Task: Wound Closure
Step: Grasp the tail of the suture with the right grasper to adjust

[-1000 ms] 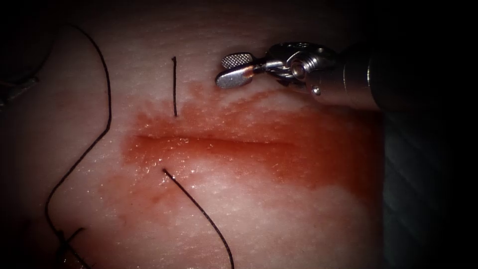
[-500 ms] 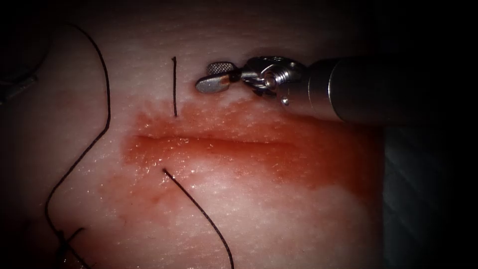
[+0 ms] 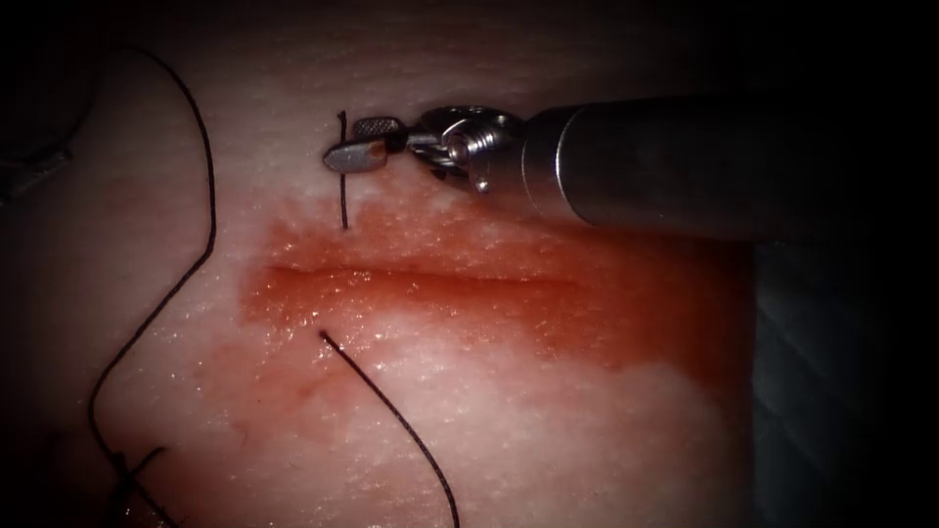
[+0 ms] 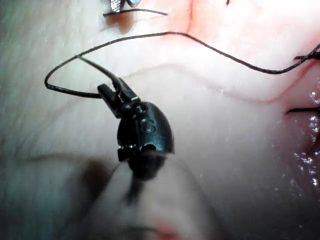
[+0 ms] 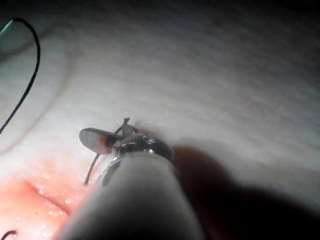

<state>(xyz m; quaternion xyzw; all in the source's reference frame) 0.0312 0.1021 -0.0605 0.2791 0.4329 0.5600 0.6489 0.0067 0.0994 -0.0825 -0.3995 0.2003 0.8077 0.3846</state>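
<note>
- Steel jaws of the right tool (image 3: 360, 144) stand parted and hold nothing. Their tips are at the short thread tail (image 3: 343, 186), which rises from the tissue (image 3: 548, 430) just above the cut (image 3: 421, 279), near its left end.
- Step in hand, as I judge it: taking that tail. To do it well, get the strand fully between the jaws before closing, bite close to the free end, and keep the lower jaw off the tissue.
- The left tool (image 4: 114, 92) is clamped on the curved needle (image 4: 225, 52) in the left wrist view. Keep that grip slack and steady so the tail doesn't drift from the right jaws.
- The long thread loop (image 3: 201, 196) lies well left of the cut. A second strand (image 3: 391, 411) leaves the tissue just below the cut.
- Red fluid (image 3: 587, 313) is spread along and below the cut, mostly to the right.
- Hard to make out: whether the tail sits between the parted jaws or just in front of the lower one. The right wrist view probably favours between, but the shaft covers much of it.
- Needle: in the left tool's jaws, not in the tissue.
- The thread runs off past the lower left edge in a dark tangle I can't read.
</note>
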